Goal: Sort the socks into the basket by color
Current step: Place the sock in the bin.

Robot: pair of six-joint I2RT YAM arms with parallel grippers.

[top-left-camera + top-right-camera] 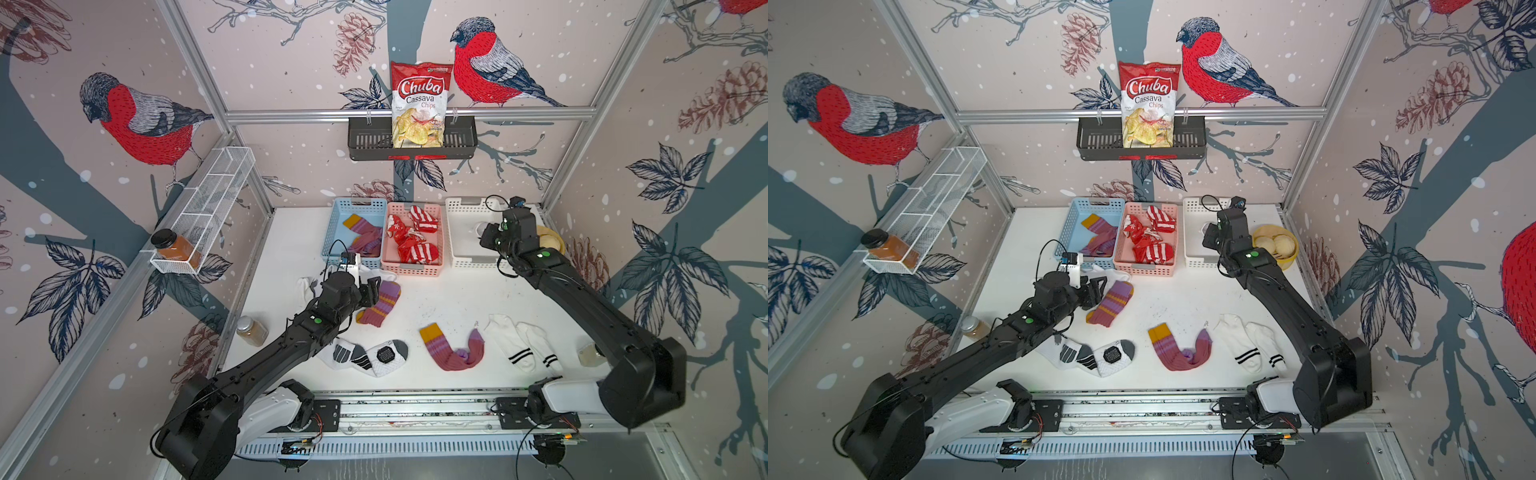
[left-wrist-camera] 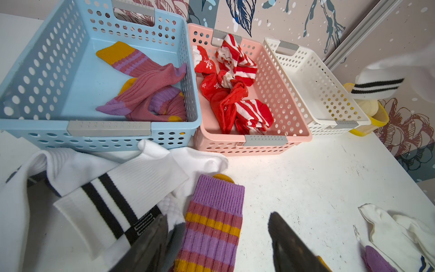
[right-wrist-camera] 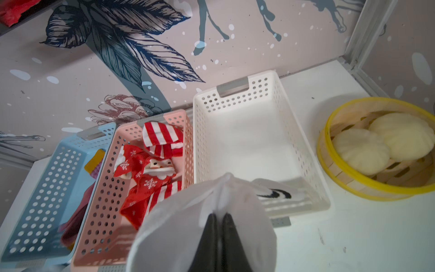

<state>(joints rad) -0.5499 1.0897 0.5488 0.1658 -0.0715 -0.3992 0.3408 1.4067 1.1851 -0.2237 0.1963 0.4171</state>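
Along the near edge of the table (image 1: 449, 291) three lots of socks lie unsorted. Toward the left corner are white socks with grey patches (image 1: 365, 355), in the middle is a maroon striped sock with a mustard cuff (image 1: 453, 353), and toward the right is a white pair with black stripes (image 1: 519, 345).

Further in, left of centre, the left gripper (image 2: 217, 219) stands with its jaws wide apart over a purple-and-maroon striped sock (image 1: 380, 303). It straddles the sock and is not closed on it. Just beyond lies a heap of white socks (image 2: 117, 188), at least one of them black-striped, against the blue basket's near wall.

At the far edge the three baskets sit side by side. The blue basket (image 1: 332, 232) holds at least two maroon socks (image 1: 363, 237). The pink basket (image 1: 411, 272) holds a pile of red-and-white Christmas socks (image 1: 413, 241), and no red ones show on the table. The white basket (image 3: 301, 150) shows a bare floor. Over its near end the right gripper (image 3: 220, 216) pinches a white black-striped sock (image 3: 188, 223), which hangs down. I cannot tell whether the sock's cuff touches the basket.

By my reading the reds are done, the maroons are roughly half done with two to go, and the whites are only starting.
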